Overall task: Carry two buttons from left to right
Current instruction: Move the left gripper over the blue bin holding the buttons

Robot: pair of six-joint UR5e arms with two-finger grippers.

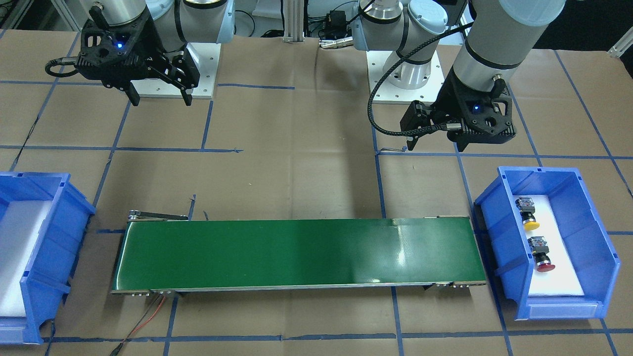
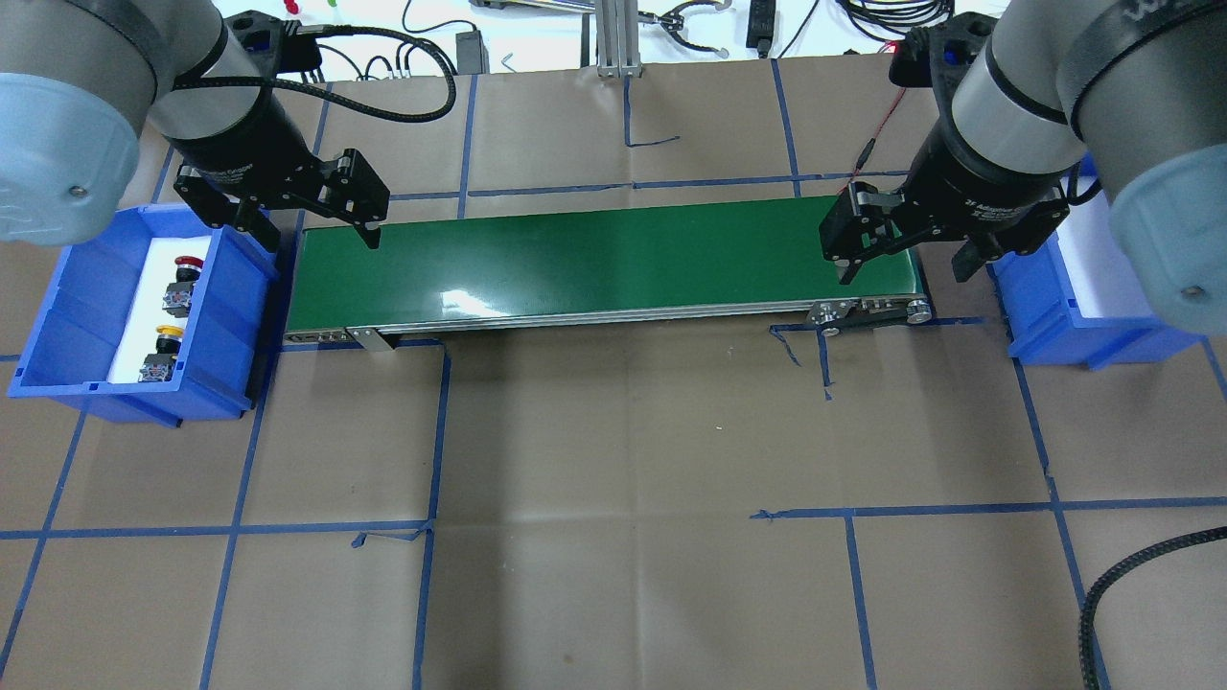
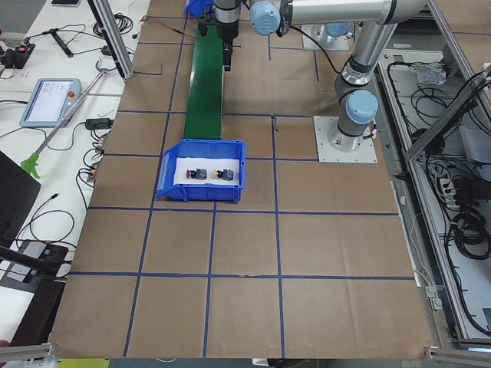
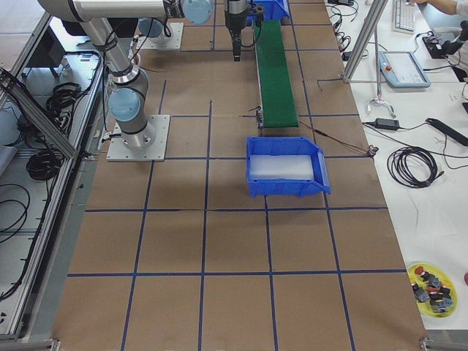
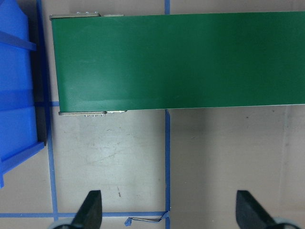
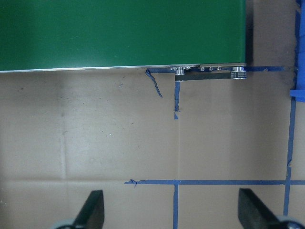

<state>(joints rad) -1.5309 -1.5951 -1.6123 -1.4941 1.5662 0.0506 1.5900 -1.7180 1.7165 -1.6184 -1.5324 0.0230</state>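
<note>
Blue bin [image 3: 201,193], white liner, at near end of green belt [image 3: 205,92]. Inside, side by side, apart: red button [image 3: 201,174], yellow button [image 3: 223,174]. Left arm [image 3: 347,107] arches from base plate; left gripper [image 3: 228,57] hangs by belt's robot-side edge, finger spacing unreadable.

The bench [image 2: 623,431] is covered with matt brown paper, creased in places and marked off with blue tape [image 2: 240,529] that is torn at some ends. The green belt [image 1: 296,252] is seen to be smooth and glossy, with light reflected on it, and is edged by a bare metal rail [image 1: 296,287]. The blue bin [image 1: 494,242] at the bench's left end is of shiny moulded plastic lined with a matt white pad [image 1: 559,267]. The left claw [image 1: 436,146] and right claw [image 1: 161,101] are of matt black plastic.
</note>
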